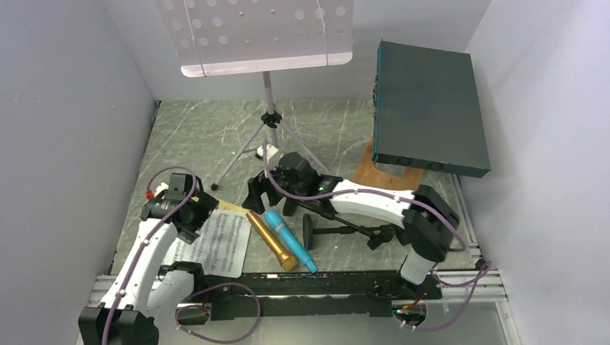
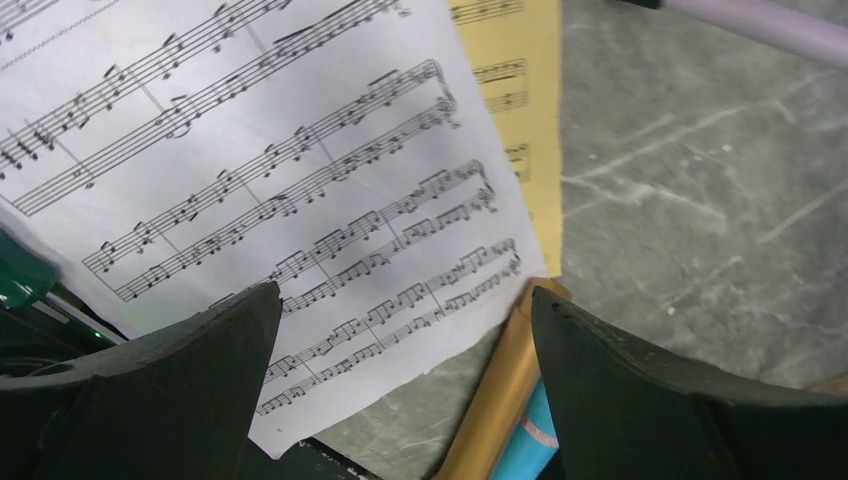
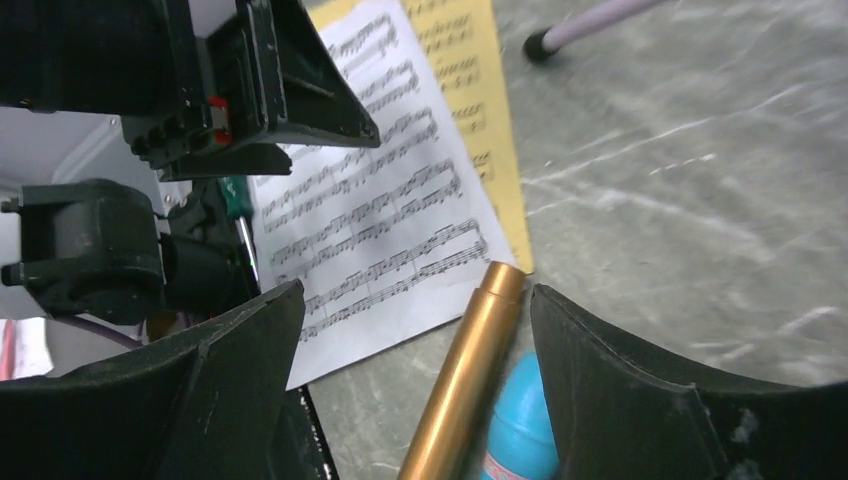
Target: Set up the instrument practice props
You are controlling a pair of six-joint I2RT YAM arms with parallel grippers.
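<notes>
The music stand's pale perforated desk stands at the back on silver tripod legs. A white sheet-music page lies at the near left, overlapping a yellow page. Beside them lie the gold microphone and the blue microphone. A black round-based mic holder lies on its side under the right arm. My left gripper hangs open above the white page's corner. My right gripper is open above the microphones' far ends, holding nothing.
A large dark teal box leans at the back right over a brown wooden board. White walls close in the left, right and back. A black rail runs along the near edge. In the right wrist view the left arm is close by.
</notes>
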